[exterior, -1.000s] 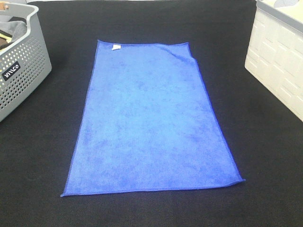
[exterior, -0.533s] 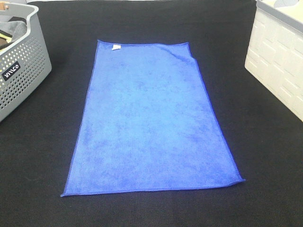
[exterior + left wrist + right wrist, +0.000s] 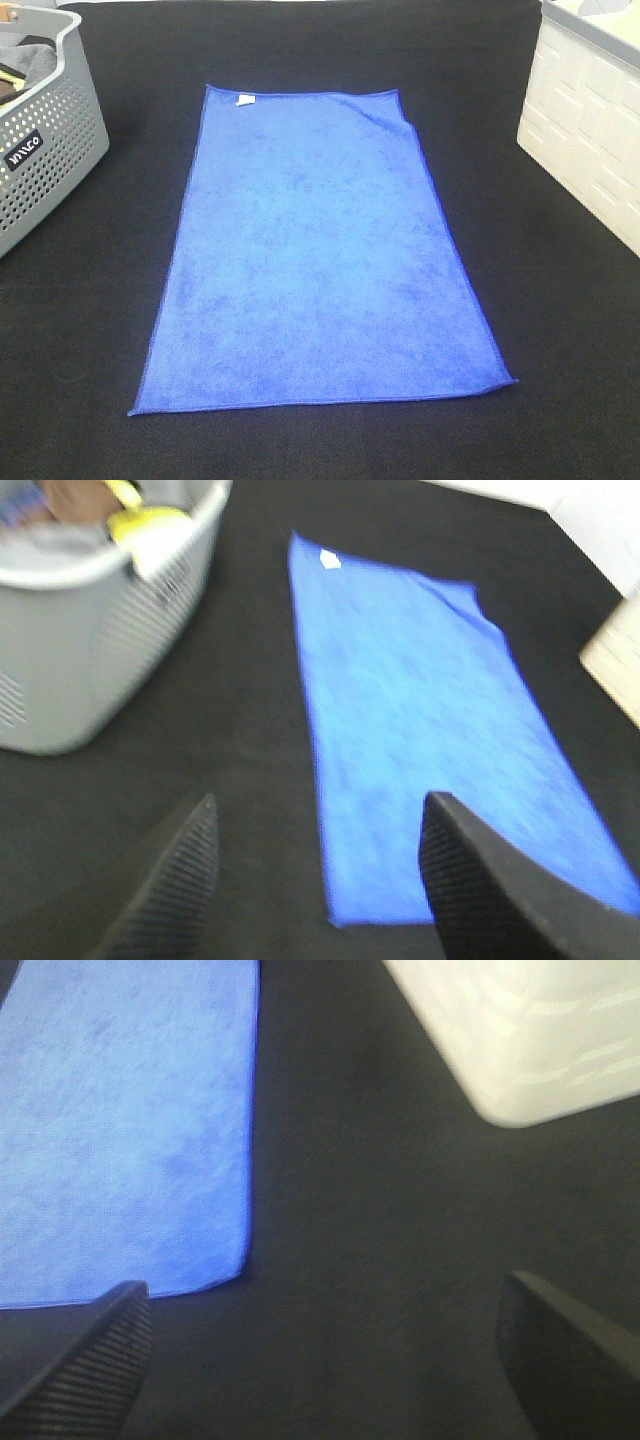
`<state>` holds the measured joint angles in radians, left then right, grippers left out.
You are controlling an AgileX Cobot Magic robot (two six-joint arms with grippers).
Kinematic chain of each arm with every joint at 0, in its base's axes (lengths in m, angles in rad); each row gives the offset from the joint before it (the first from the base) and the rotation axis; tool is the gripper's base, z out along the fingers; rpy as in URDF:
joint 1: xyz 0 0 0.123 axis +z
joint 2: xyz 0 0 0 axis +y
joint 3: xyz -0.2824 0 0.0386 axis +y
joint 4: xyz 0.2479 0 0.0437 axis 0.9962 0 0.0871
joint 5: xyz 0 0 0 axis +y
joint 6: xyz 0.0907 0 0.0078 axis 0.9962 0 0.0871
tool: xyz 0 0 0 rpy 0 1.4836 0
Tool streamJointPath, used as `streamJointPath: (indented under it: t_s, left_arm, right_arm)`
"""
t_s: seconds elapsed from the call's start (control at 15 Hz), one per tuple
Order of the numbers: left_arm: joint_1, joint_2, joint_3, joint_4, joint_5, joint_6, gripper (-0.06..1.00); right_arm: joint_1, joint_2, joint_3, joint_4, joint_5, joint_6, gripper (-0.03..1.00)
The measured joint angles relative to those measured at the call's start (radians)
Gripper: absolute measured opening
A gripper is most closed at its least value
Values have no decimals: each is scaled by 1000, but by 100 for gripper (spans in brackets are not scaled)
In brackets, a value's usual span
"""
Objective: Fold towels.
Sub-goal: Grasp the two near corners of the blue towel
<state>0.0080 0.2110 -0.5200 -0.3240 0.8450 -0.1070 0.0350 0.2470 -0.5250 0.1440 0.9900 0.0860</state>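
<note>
A blue towel (image 3: 320, 250) lies flat and spread out lengthwise on the black table, with a small white tag (image 3: 244, 99) at its far left corner. It also shows in the left wrist view (image 3: 430, 710) and the right wrist view (image 3: 120, 1130). Neither arm shows in the exterior high view. My left gripper (image 3: 320, 880) is open and empty, above the table near the towel's near left corner. My right gripper (image 3: 320, 1350) is open and empty, above the bare table to the right of the towel's near right corner.
A grey perforated basket (image 3: 50, 130) holding other cloths stands at the far left; it also shows in the left wrist view (image 3: 90, 630). A white crate (image 3: 590, 130) stands at the right edge, also in the right wrist view (image 3: 520, 1030).
</note>
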Motion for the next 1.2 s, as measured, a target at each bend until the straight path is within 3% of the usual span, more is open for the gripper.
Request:
streamJointPath:
  t_s: [0.13,0.27,0.33,0.53,0.67,0.73,0.93,1.2]
  left_arm:
    - [0,131,0,-121,3,19,57]
    - [0,258,0,-227,5,107,57]
    - [0,258,0,-227,5,107,57]
    - [0,502,0,-332,-9,249,64]
    - [0,652,0,-363,-39,314,65]
    - [0,784,0,-396,-81,378,66]
    - [0,915,0,-446,-122,446,66]
    - [0,1152,0,-616,-179,619,66]
  right_arm:
    - [0,144,0,80,-12,1,88]
    - [0,290,0,135,-26,-46,88]
    - [0,290,0,135,-26,-46,88]
    - [0,555,0,217,-57,-179,88]
    - [0,701,0,302,-88,-282,88]
    - [0,817,0,392,-122,-374,88]
    - [0,905,0,463,-174,-455,88]
    - [0,1064,-1,560,-276,-576,87]
